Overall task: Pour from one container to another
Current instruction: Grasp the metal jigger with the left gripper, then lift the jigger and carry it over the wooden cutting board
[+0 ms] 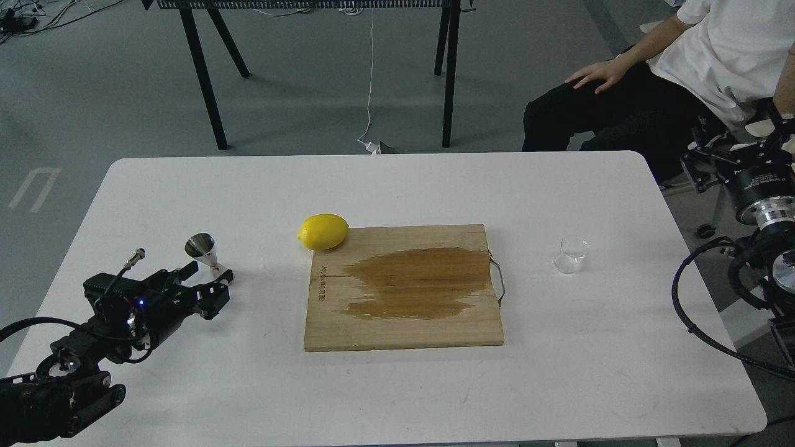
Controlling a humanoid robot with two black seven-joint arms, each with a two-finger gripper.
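The shiny metal jigger [200,246] stands on the left of the white table [397,186], tilted in this view, its lower cone partly hidden. My left gripper [208,277] is open right at that lower cone, with one finger on each side of the base; I cannot tell whether they touch it. The small clear glass cup [571,254] stands upright on the right side of the table, to the right of the board's metal handle. My right gripper [736,146] hangs off the table's right edge, well above and to the right of the cup, its fingers spread open and holding nothing.
A wooden cutting board [404,329] with a dark wet stain lies mid-table. A yellow lemon [323,231] rests at its far left corner. A seated person [627,99] is behind the table's far right corner. Black stand legs [205,81] rise beyond the table.
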